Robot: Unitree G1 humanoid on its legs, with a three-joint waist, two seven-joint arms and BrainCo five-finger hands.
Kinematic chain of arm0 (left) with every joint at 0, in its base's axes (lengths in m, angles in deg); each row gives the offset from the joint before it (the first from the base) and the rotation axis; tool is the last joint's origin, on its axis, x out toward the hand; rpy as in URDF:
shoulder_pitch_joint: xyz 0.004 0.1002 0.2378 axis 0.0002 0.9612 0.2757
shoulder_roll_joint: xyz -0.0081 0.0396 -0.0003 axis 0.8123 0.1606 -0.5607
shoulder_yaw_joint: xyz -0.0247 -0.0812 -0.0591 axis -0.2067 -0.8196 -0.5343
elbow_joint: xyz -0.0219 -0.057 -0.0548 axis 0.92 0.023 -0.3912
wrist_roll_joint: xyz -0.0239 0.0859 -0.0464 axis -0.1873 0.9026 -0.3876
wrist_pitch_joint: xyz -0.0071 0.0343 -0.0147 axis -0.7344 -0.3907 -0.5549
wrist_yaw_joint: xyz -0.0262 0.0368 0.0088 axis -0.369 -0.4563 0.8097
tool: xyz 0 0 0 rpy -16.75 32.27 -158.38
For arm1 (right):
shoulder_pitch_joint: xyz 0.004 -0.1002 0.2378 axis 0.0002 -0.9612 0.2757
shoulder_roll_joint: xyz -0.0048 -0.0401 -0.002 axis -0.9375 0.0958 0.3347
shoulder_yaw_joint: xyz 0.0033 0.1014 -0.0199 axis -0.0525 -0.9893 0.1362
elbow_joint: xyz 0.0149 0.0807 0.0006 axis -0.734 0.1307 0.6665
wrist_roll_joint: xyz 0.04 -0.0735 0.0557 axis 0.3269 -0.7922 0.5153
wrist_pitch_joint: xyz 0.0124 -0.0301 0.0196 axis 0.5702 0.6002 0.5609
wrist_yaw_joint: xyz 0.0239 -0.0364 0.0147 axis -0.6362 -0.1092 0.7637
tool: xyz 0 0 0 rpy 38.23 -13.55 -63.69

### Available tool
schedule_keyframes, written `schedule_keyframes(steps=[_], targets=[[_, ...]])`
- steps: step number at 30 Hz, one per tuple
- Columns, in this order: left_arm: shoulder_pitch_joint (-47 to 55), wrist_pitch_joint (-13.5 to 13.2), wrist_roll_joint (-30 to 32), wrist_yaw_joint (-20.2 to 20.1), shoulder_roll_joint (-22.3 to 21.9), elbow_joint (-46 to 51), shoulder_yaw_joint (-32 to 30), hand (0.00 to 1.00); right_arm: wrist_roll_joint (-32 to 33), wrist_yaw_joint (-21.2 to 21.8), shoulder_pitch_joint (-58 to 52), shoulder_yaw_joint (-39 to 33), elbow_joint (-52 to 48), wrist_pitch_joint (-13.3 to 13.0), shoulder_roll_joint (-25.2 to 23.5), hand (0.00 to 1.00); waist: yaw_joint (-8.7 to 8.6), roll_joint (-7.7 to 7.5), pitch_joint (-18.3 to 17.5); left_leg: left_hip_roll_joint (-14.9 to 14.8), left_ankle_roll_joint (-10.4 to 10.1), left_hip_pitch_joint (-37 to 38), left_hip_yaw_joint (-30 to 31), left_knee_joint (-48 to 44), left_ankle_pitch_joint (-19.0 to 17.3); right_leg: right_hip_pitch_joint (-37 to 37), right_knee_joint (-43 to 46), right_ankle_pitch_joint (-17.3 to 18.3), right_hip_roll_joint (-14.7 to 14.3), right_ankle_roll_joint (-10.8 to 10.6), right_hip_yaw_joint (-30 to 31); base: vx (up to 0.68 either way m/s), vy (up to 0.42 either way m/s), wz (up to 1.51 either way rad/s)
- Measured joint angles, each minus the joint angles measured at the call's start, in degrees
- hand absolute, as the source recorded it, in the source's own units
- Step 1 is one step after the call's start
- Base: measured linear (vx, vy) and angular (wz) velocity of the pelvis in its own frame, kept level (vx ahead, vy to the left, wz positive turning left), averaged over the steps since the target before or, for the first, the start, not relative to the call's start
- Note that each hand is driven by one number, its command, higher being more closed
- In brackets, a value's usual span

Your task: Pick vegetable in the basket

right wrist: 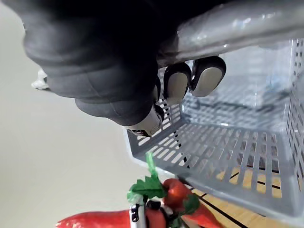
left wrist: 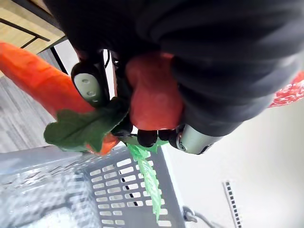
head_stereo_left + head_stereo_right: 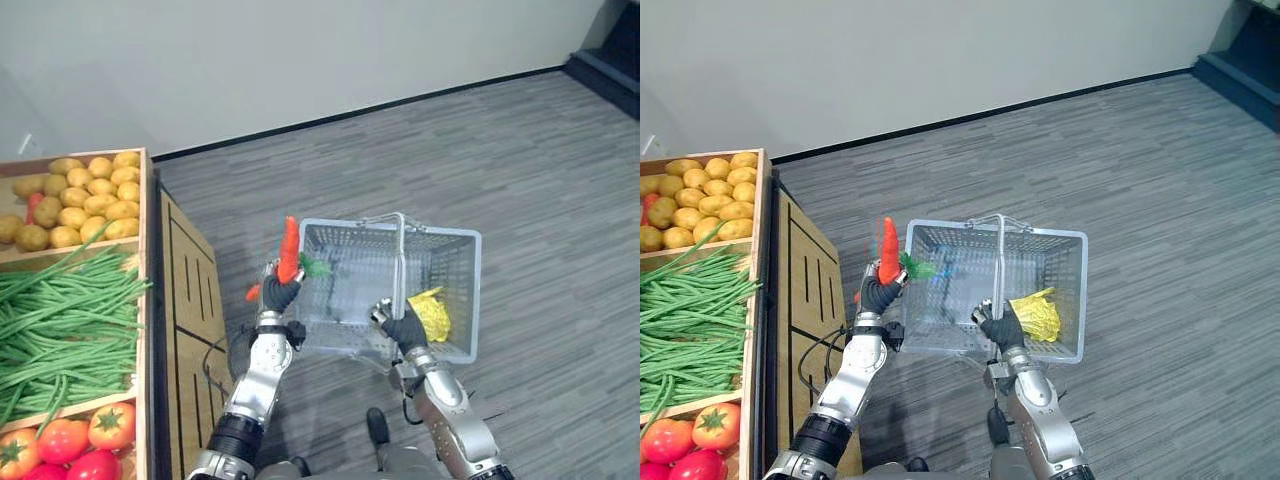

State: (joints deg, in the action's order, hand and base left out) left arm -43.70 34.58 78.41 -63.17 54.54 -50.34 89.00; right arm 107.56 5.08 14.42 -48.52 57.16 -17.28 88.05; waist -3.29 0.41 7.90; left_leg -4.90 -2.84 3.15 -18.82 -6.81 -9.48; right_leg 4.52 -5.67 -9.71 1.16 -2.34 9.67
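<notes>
An orange carrot (image 3: 289,250) with green leaves points upward, and my left hand (image 3: 278,293) is shut on its leafy end, just outside the left rim of the grey plastic basket (image 3: 445,233). The left wrist view shows that carrot (image 2: 33,78) and a second orange piece (image 2: 154,102) clasped under my fingers (image 2: 88,85). My right hand (image 3: 406,327) is shut on the basket's raised handle; its fingers (image 1: 178,80) curl around the bar in the right wrist view. A yellow-green leafy vegetable (image 3: 432,312) lies inside the basket at its right side.
At the left stands a wooden produce stand (image 3: 148,300) with potatoes (image 3: 85,200), green beans (image 3: 60,320) and tomatoes (image 3: 70,445). The basket's metal handle (image 3: 400,250) stands upright across its middle. Grey carpet floor (image 3: 540,180) stretches beyond and to the right.
</notes>
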Motion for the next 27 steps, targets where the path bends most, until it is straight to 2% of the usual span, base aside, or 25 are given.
schedule_keyframes(steps=[3, 7, 11, 17, 22, 23, 27], targets=[[-0.2, 0.1, 0.0, -0.1, 0.0, -2.1, 1.7, 1.00, 0.7, 0.0, 0.0, 1.9, 0.0, 0.0, -0.1, 1.00, -0.64, -0.72, -0.1, 0.0, 0.0, 0.0, 0.0, 0.1, 0.0, 0.1, 0.0, 0.0, 0.1, 0.0, 0.0, -0.05, 0.013, -0.01], [-2.9, 0.8, 0.1, -0.1, 0.0, -5.4, 4.0, 1.00, 2.5, 0.1, 0.2, 4.8, 0.0, 0.0, 0.0, 1.00, -0.66, -1.58, -0.4, 0.0, 0.0, -1.0, 0.1, 0.1, 0.0, 1.0, 0.0, -0.3, 0.2, -0.1, 0.0, -0.06, -0.008, 0.01], [-4.9, 1.3, 1.2, -0.5, -0.1, -7.4, 5.6, 1.00, 4.2, 1.0, 0.3, 8.1, 0.0, 0.0, 0.3, 1.00, -0.87, -1.68, -0.5, 0.1, 0.1, -1.8, 0.4, 0.0, 0.1, 1.6, 0.0, -0.4, 0.5, -0.3, -0.2, -0.06, -0.010, 0.03], [-4.9, 1.7, 2.6, -1.1, -0.6, -7.4, 9.4, 1.00, 2.5, 0.7, 2.3, 10.4, 2.5, 0.3, 0.0, 1.00, -0.71, -2.01, -0.5, 0.9, 0.4, -2.5, 1.1, -0.1, 0.3, 2.0, 0.0, -0.6, 1.1, -0.6, -0.6, -0.04, 0.006, 0.05], [-4.9, 1.7, 2.4, -1.1, -0.5, -6.1, 9.6, 1.00, 0.6, -0.5, 3.7, 10.3, 4.2, 0.5, -0.5, 1.00, -0.51, -2.70, -0.8, 1.2, 0.8, -3.7, 1.8, -0.1, 0.5, 2.8, 0.0, -0.8, 1.8, -0.9, -1.4, -0.05, 0.005, 0.10], [-4.9, 1.7, 2.3, -1.1, -0.5, -6.0, 9.7, 0.00, 0.6, -0.6, 4.3, 10.3, 5.1, 0.6, -0.6, 1.00, -0.56, -2.83, -0.8, 1.4, 1.0, -3.9, 2.2, -0.2, 0.7, 2.8, 0.0, -0.8, 2.0, -1.0, -1.5, -0.05, 0.003, 0.11], [-4.9, 1.7, 2.3, -1.2, -0.5, -5.7, 11.3, 0.00, 0.7, -1.5, 4.5, 10.3, 5.4, 0.7, -0.6, 1.00, -0.52, -2.87, -0.8, 1.8, 1.3, -4.4, 3.0, -0.2, 0.9, 2.8, 0.0, -0.9, 2.5, -1.1, -2.1, -0.04, 0.005, 0.10]])
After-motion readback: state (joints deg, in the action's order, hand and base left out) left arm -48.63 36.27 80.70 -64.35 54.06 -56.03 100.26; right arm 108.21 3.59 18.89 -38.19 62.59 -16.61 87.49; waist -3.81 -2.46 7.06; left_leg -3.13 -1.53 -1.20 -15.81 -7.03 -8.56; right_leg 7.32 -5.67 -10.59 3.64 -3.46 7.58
